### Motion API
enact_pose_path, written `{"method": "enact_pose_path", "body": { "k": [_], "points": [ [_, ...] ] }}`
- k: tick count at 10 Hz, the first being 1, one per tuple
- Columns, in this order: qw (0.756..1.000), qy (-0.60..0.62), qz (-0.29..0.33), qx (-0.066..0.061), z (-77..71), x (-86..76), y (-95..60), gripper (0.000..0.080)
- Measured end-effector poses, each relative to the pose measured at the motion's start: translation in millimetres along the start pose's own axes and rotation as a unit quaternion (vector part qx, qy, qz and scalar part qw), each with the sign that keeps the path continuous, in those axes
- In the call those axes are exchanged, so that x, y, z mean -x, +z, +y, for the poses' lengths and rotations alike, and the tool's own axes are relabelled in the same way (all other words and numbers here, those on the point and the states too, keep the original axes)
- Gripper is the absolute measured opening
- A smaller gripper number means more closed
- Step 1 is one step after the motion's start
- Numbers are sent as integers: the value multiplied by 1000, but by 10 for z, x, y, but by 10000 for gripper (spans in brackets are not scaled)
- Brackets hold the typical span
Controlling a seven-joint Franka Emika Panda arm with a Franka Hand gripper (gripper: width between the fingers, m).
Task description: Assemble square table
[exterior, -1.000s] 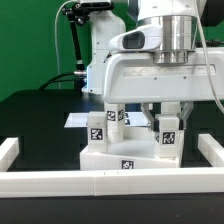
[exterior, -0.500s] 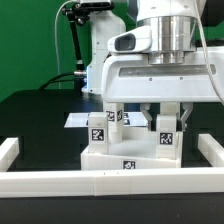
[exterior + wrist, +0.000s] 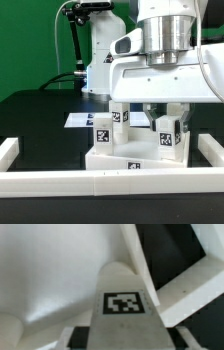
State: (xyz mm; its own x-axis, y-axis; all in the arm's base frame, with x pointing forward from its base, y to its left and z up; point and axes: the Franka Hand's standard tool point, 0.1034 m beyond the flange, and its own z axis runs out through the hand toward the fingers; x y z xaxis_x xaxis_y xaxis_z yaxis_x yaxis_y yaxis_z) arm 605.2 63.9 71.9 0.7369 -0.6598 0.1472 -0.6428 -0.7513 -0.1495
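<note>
The white square tabletop (image 3: 125, 160) lies on the black table, a tag on its front side. Two tagged white legs stand upright on its part toward the exterior view's left. My gripper (image 3: 167, 122) is shut on a third tagged leg (image 3: 168, 138), held upright on the tabletop's part toward the exterior view's right. In the wrist view this leg (image 3: 124, 303) runs out from between the jaws of the gripper (image 3: 124, 340), over the tabletop's white surface (image 3: 50, 269).
Long white bars fence the work area at the front (image 3: 100, 181), at the exterior view's left (image 3: 8, 150) and right (image 3: 212, 150). One bar (image 3: 190, 286) shows beside the tabletop in the wrist view. The marker board (image 3: 78, 119) lies behind, near the robot base (image 3: 98, 55).
My gripper with the held leg has turned. The tabletop and the other legs have shifted with it.
</note>
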Motion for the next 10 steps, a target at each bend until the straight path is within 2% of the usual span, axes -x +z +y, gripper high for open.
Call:
{"method": "enact_pose_path", "body": {
  "k": [2,4,6,9,10],
  "points": [
    [996,93,-2,-5,-1,0,-3,290],
    [976,217,-7,-7,-8,30,1,292],
    [942,334,-19,-3,-64,138,7,294],
    [861,508,-37,-11,-68,157,15,294],
    [851,524,-36,-11,-60,148,15,294]
  ]
}}
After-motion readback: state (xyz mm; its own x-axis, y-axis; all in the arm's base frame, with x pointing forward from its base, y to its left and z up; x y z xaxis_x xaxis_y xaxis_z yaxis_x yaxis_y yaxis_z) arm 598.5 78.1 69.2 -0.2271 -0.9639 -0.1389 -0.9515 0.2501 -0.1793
